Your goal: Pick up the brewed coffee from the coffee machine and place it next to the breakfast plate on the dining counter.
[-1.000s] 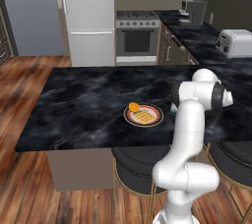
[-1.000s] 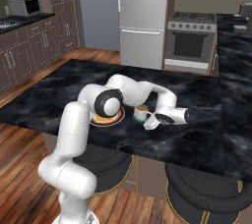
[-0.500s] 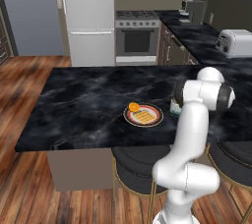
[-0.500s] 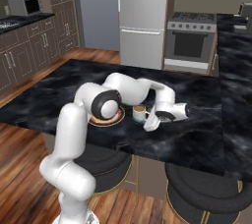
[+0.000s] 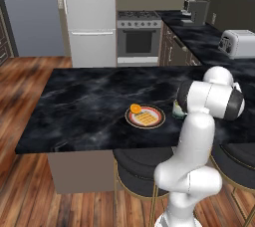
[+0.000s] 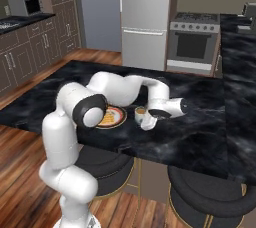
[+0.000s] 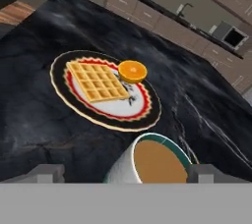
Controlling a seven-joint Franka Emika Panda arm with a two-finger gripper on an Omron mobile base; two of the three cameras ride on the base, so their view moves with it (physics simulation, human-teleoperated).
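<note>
The brewed coffee (image 7: 153, 163), a white mug with a teal-green rim line and light brown coffee, stands on the dining counter (image 5: 84, 106) just right of the breakfast plate (image 5: 144, 117). The plate (image 7: 106, 90) carries a yellow waffle and an orange slice. My gripper (image 7: 127, 173) is open and straddles the mug: the left fingertip (image 7: 47, 173) stands clear of it and the right one is at its rim. From the right base camera, the mug (image 6: 140, 114) sits beside the plate (image 6: 114, 117) with my gripper (image 6: 148, 121) low over it. The coffee machine (image 5: 191, 9) is far back.
A silver toaster (image 5: 234, 43) sits on the back counter at the right. A fridge (image 5: 92, 19) and an oven (image 5: 139, 39) stand beyond the dining counter. Dark bar stools (image 6: 207, 192) are tucked under the counter's near edge.
The elbow has swung a little to the right and the hand has shifted slightly toward the plate. The mug stays in its place beside the plate.
</note>
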